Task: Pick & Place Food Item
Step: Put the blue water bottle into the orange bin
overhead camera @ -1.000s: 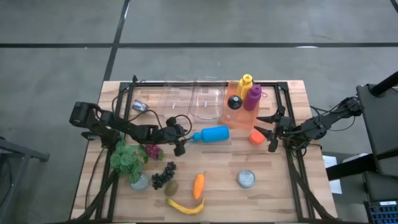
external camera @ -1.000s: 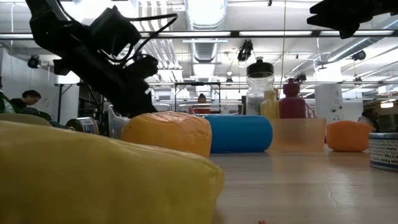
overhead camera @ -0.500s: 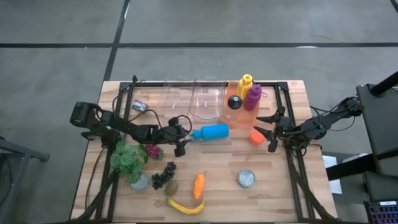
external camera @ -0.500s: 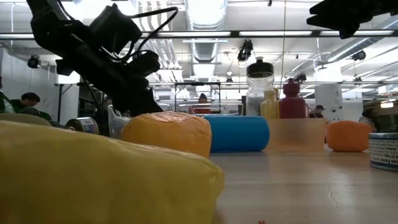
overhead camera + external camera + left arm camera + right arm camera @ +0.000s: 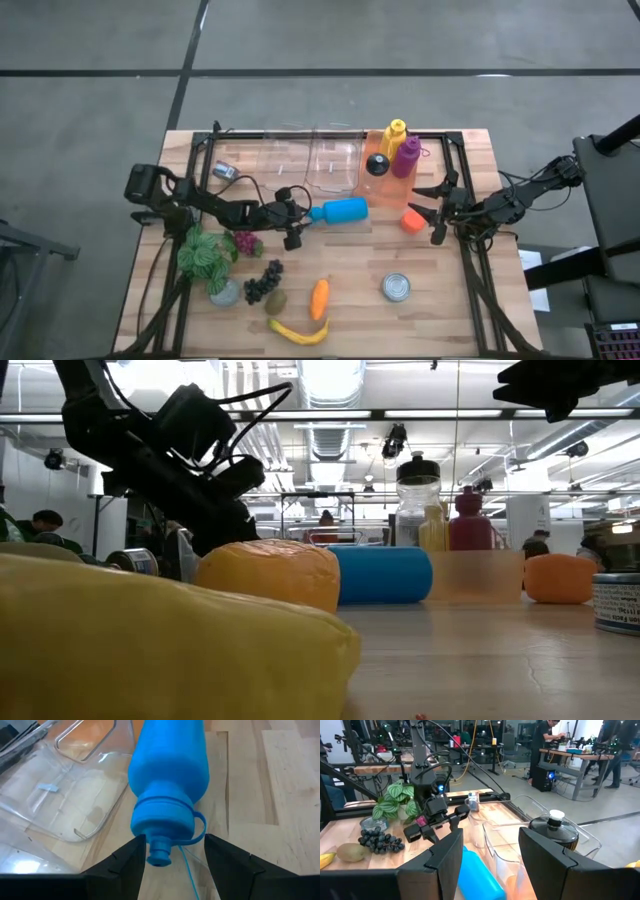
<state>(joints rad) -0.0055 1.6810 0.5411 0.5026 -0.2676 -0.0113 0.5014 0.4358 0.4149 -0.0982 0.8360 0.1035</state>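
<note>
A blue bottle (image 5: 340, 213) lies on its side mid-table, cap end toward the left. My left gripper (image 5: 296, 226) is open at that cap end, a finger on each side of the spout (image 5: 160, 853). On the near part of the table lie dark grapes (image 5: 262, 281), a kiwi (image 5: 276, 301), a carrot (image 5: 319, 297), a banana (image 5: 298, 331) and a can (image 5: 396, 288). An orange piece (image 5: 411, 221) lies at the right. My right gripper (image 5: 430, 212) hangs open beside it, raised, nothing between its fingers. My left gripper reaches in slanting down from the table's left, along the lying bottle. The spout (image 5: 161, 845) stands between its open fingers, close against one finger (image 5: 131, 862). Whether that finger touches it I cannot tell.
Clear plastic containers (image 5: 310, 160) and upright bottles (image 5: 392, 152) stand at the far side. A potted plant (image 5: 205, 260) and a purple bunch (image 5: 245, 243) sit under my left arm. A small tin (image 5: 223, 171) lies at the far left.
My left arm has leaned a little further toward the table's right, bringing its gripper closer in on the blue bottle's cap end, and its wrist has rolled slightly. The gap between the fingers is unchanged.
</note>
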